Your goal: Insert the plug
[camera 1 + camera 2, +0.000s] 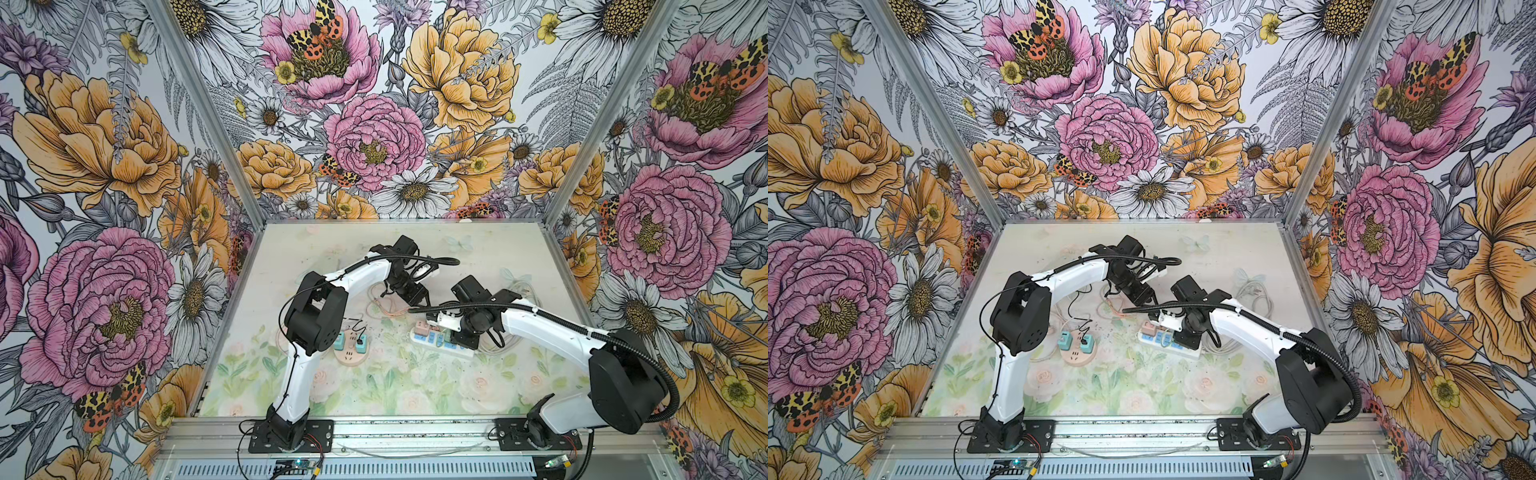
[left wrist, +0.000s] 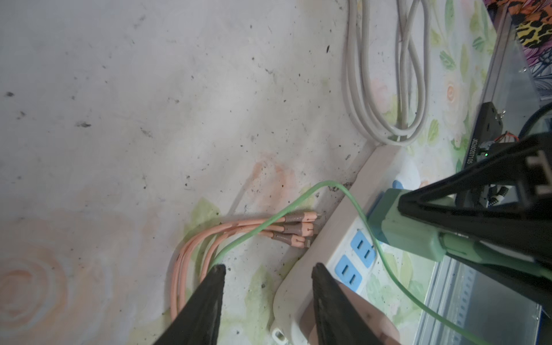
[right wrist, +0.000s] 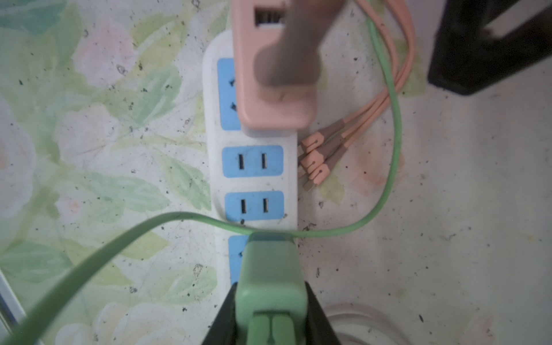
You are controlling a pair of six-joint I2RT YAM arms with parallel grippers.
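Green plug (image 3: 270, 274): pinched between the fingers of the right gripper (image 3: 270, 301), sitting right on the power strip's socket nearest that gripper. Can't tell if the prongs are actually seated.
Right gripper: narrow, clamped on the plug's two sides, pointing down at the strip.
Power strip (image 3: 252, 184): white with blue sockets, running straight out ahead of the right gripper. Two free two-slot sockets sit just past the plug.
Pink adapter (image 3: 274, 98): plugged in at the far end of the strip from the right gripper, with a brownish lead coming out of it.
Green cable (image 3: 394, 125): thin, running close past the plug, across the strip and round over the table (image 3: 448, 209).
Left gripper (image 2: 268, 268): jaws standing well apart with nothing between them, hovering over the strip's pink-adapter end. The green cable runs up to one finger.
Pink charging leads (image 2: 295, 227): three connector tips bunched just ahead of the left gripper, right against the strip's edge.
Beige cord (image 2: 373, 113): coiled loosely, well beyond the left gripper.
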